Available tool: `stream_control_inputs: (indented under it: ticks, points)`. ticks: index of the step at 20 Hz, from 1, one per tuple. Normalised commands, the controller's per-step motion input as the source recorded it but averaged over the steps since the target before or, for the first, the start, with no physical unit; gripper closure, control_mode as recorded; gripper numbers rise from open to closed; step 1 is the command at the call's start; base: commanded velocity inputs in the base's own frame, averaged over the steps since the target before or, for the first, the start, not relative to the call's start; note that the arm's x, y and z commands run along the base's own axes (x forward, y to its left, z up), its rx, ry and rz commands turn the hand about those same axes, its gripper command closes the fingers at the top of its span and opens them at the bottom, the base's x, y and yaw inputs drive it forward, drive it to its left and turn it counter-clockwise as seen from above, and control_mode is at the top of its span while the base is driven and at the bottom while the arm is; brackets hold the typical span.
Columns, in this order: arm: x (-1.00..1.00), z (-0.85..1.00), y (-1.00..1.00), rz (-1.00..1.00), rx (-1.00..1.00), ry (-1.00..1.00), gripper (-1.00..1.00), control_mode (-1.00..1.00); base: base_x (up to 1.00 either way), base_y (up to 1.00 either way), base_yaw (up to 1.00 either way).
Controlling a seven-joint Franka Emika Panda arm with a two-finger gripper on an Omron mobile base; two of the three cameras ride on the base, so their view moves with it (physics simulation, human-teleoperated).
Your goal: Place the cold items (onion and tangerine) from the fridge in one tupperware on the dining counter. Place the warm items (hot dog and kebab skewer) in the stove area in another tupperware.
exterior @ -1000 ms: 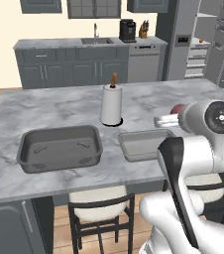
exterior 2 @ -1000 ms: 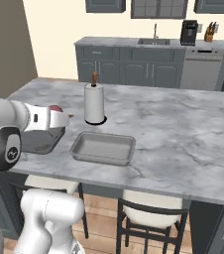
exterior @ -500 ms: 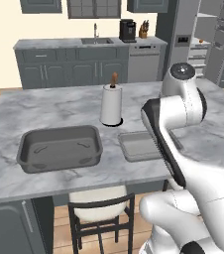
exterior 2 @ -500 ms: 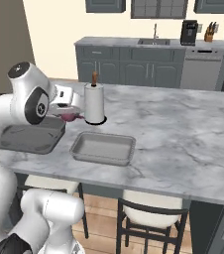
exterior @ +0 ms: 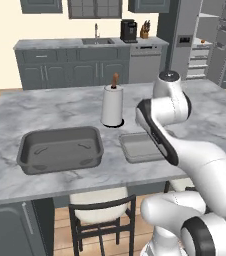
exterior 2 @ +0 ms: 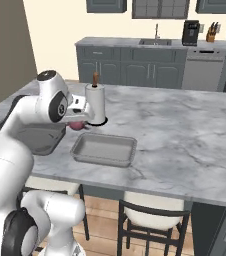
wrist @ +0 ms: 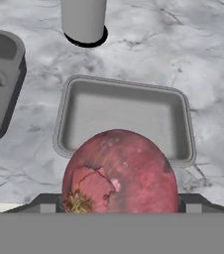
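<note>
A red onion (wrist: 120,171) is gripped between the jaws of the gripper (exterior 2: 76,124), which are spread wide around it; in the hand view its papery skin and dry root tuft are turned toward the camera. From the right base view the onion (exterior 2: 76,124) is seen as a dark red bulge just below the white hand, held above the counter and not touching it.

The shallow light grey tupperware (wrist: 124,119) is taken as the landmark. The onion is held above the near-left edge of this container, toward the robot's side of it. The tupperware's inside is bare and its rounded rim lies flat on the marble dining counter (exterior 2: 185,125).

Just behind the tupperware, a paper towel roll (exterior: 112,105) is stood upright on a dark round base, with a brown knob at its top. To the left of the tupperware, close but apart from it, a larger dark grey roasting pan (exterior: 60,148) with moulded handles is set on the counter. A stool (exterior 2: 152,215) with a pale seat is tucked under the counter edge below the tupperware. Far behind the tupperware, a row of grey cabinets with a sink (exterior: 97,42) and a coffee machine (exterior: 129,30) is seen against the wall.
</note>
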Motion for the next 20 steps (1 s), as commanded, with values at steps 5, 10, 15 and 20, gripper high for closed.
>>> stream_control_inputs:
  ticks: [5, 10, 15, 20]
  points:
    - [0.40, -1.00, -0.23, 0.10, 0.07, -0.12, 1.00, -1.00, 0.00, 0.00, 0.00]
    - [0.83, -0.63, -0.05, 0.04, 0.06, 0.02, 1.00, -1.00, 0.00, 0.00, 0.00]
    - [0.90, -0.50, -0.03, 0.00, 0.00, 0.19, 1.00, -1.00, 0.00, 0.00, 0.00]
    - [0.50, -0.60, -0.31, 0.02, 0.00, 0.14, 1.00, -1.00, 0.00, 0.00, 0.00]
